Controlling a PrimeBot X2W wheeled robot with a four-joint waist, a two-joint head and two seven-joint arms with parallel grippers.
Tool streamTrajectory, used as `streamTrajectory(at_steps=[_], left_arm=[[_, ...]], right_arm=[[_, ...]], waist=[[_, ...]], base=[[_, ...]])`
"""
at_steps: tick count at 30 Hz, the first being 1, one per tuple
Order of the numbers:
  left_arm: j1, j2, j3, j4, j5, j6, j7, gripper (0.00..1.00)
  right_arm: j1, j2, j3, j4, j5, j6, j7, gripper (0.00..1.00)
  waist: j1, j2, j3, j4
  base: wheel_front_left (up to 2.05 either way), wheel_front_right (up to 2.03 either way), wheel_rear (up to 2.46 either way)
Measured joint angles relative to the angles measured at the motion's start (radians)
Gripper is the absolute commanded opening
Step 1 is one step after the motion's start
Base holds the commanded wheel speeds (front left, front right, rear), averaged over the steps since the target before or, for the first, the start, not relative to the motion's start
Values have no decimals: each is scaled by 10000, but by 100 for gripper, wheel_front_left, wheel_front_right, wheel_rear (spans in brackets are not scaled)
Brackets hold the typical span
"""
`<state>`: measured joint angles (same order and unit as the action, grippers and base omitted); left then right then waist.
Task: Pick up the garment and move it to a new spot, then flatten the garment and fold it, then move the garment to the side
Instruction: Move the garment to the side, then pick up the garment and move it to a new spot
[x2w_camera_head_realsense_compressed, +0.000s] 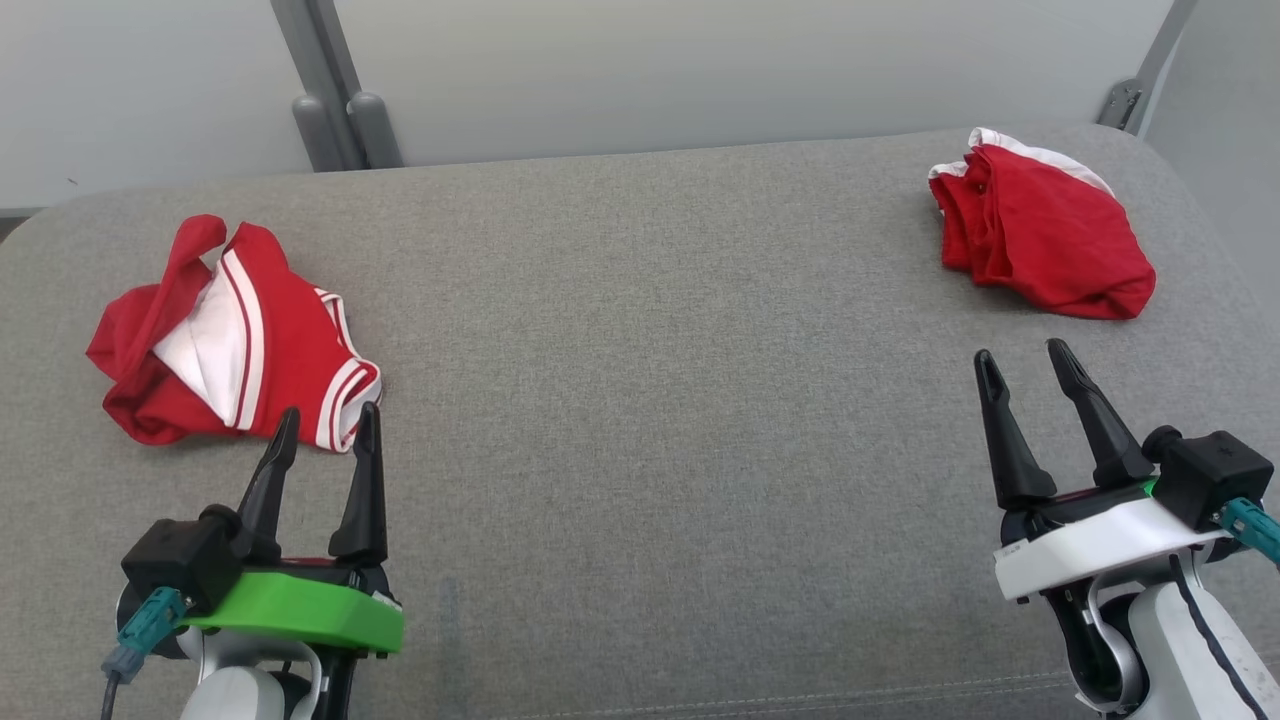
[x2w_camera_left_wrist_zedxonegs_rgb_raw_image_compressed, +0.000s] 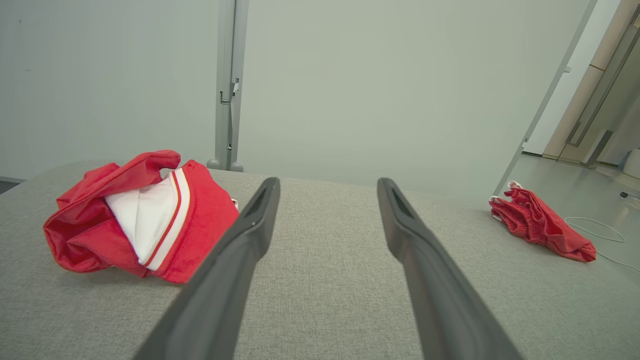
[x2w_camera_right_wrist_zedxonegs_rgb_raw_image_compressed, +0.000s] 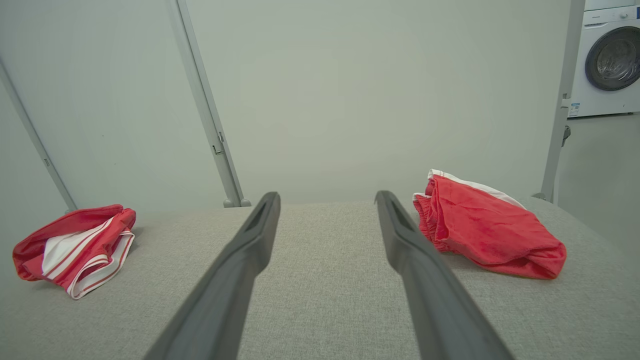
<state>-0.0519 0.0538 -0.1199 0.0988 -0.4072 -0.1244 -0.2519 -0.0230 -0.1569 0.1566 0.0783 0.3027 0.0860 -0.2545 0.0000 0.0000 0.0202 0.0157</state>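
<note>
Two crumpled red garments lie on the grey fabric surface (x2w_camera_head_realsense_compressed: 640, 400). The one with white stripes and a white inside (x2w_camera_head_realsense_compressed: 235, 335) (x2w_camera_left_wrist_zedxonegs_rgb_raw_image_compressed: 142, 217) (x2w_camera_right_wrist_zedxonegs_rgb_raw_image_compressed: 75, 250) sits at the left. A plainer red one with a white edge (x2w_camera_head_realsense_compressed: 1035, 235) (x2w_camera_left_wrist_zedxonegs_rgb_raw_image_compressed: 542, 230) (x2w_camera_right_wrist_zedxonegs_rgb_raw_image_compressed: 487, 230) sits at the far right. My left gripper (x2w_camera_head_realsense_compressed: 330, 425) (x2w_camera_left_wrist_zedxonegs_rgb_raw_image_compressed: 327, 187) is open, its fingertips well above the surface, short of the striped garment, holding nothing. A short way before the right-hand garment my right gripper (x2w_camera_head_realsense_compressed: 1020, 362) (x2w_camera_right_wrist_zedxonegs_rgb_raw_image_compressed: 327, 197) stands open and empty.
A pale wall with grey metal posts (x2w_camera_head_realsense_compressed: 330, 100) stands behind the surface. The wide middle of the grey surface lies between the two garments. In the right wrist view a washing machine (x2w_camera_right_wrist_zedxonegs_rgb_raw_image_compressed: 607, 60) stands beyond the right end; in the left wrist view a white cable (x2w_camera_left_wrist_zedxonegs_rgb_raw_image_compressed: 597, 227) lies on the floor.
</note>
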Motion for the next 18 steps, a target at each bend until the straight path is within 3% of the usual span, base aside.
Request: streamTrajectory(at_steps=[18], left_arm=[[-4,-35,-138,121,59,0,0,100]], right_arm=[[329,52,-224,-387,-138,6,-2,100]], waist=[[0,0,192,498]], base=[[0,0,0]])
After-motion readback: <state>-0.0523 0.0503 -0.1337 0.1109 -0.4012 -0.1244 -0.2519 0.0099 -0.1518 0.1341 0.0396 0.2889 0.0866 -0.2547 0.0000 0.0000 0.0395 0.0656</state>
